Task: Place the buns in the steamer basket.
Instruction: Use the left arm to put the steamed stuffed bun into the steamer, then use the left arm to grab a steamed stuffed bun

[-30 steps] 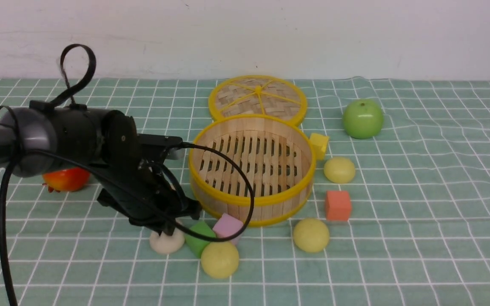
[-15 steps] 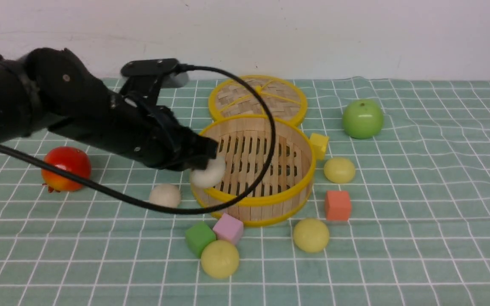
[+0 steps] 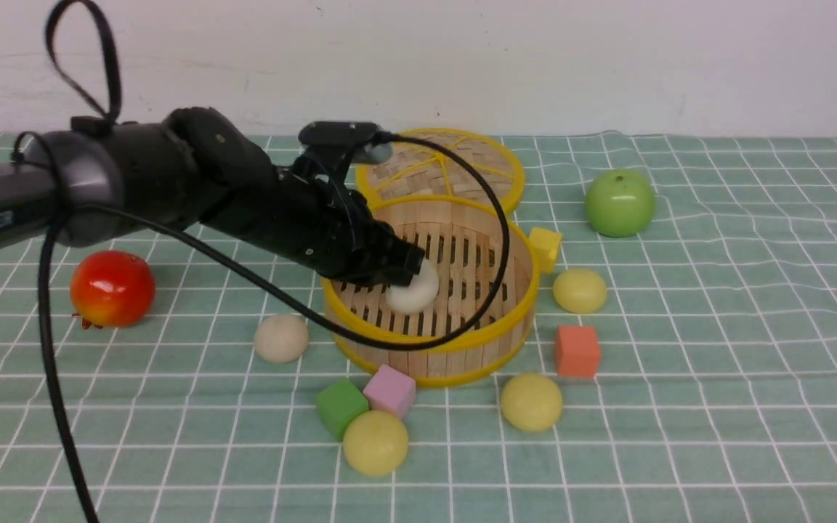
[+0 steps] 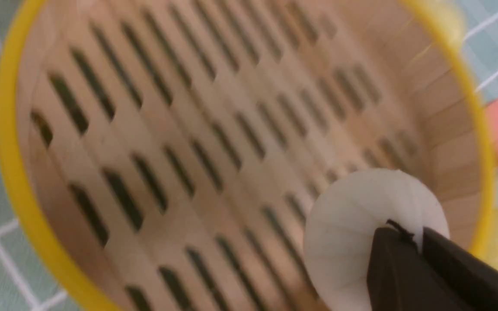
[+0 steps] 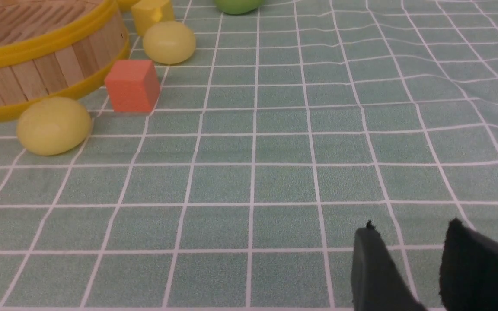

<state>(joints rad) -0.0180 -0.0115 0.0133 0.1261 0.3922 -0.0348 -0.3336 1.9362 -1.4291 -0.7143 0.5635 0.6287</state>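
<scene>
My left gripper [image 3: 407, 272] is shut on an off-white bun [image 3: 414, 292] and holds it inside the steamer basket [image 3: 462, 359], just above the slatted bottom near its left front. In the left wrist view the gripper [image 4: 417, 237] pinches the bun [image 4: 352, 224] over the basket's slats [image 4: 231, 142]. A beige bun [image 3: 282, 338] lies left of the basket. Pale yellow buns lie at the front [image 3: 375, 442], front right [image 3: 531, 401] and right [image 3: 580, 290]. My right gripper [image 5: 409, 226] is open and empty over the cloth, right of two yellow buns [image 5: 53, 125] [image 5: 169, 42].
The woven lid [image 3: 440, 167] lies behind the basket. A green apple [image 3: 619, 203] is at back right, a red fruit [image 3: 112, 288] at left. Yellow [image 3: 546, 247], orange [image 3: 577, 351], pink [image 3: 389, 390] and green [image 3: 341, 407] cubes sit around the basket.
My left gripper has lifted the off-white bun from the cloth at the basket's front left and carried it up and over the rim into the basket. The right arm stays out of view.
</scene>
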